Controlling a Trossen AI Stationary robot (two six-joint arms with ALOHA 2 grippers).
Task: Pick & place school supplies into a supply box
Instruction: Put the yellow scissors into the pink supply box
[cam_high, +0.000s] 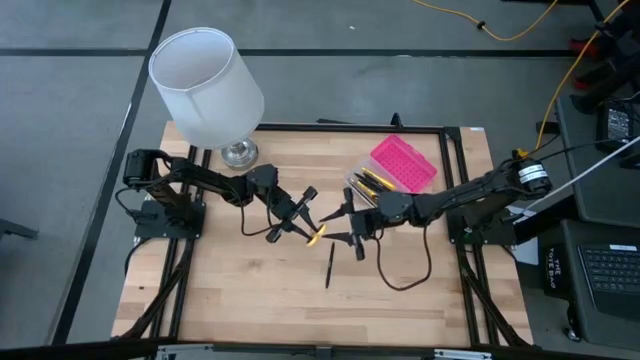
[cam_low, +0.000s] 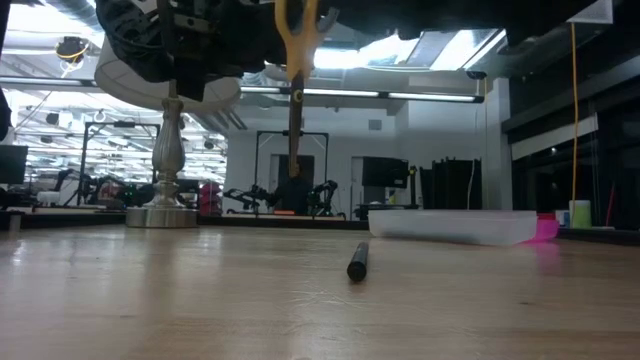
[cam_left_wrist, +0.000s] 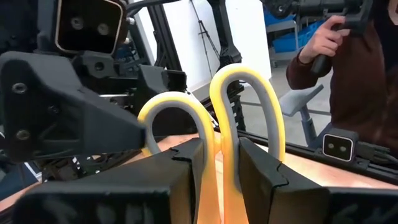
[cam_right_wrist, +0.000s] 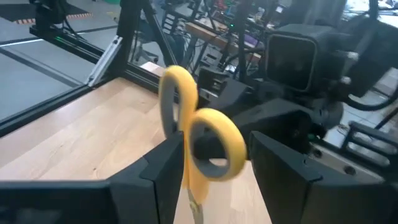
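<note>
left claw (cam_high: 300, 222): clamped on yellow scissors (cam_left_wrist: 219, 124), lifted off the counter (cam_high: 240, 290) | right claw (cam_high: 347, 226): fingers apart beside them, likely to take over

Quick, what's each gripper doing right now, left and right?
Left gripper: closed on the yellow-handled scissors, held above the table.
Right gripper: open, fingers on either side of the scissors' handles.

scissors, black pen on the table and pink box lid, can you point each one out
scissors (cam_left_wrist: 239, 118), left wrist view, on the yellow handle loop
black pen (cam_low: 357, 262), low view, on its barrel near the end facing the camera
pink box lid (cam_high: 403, 164), high view, on the middle of its textured face
</note>
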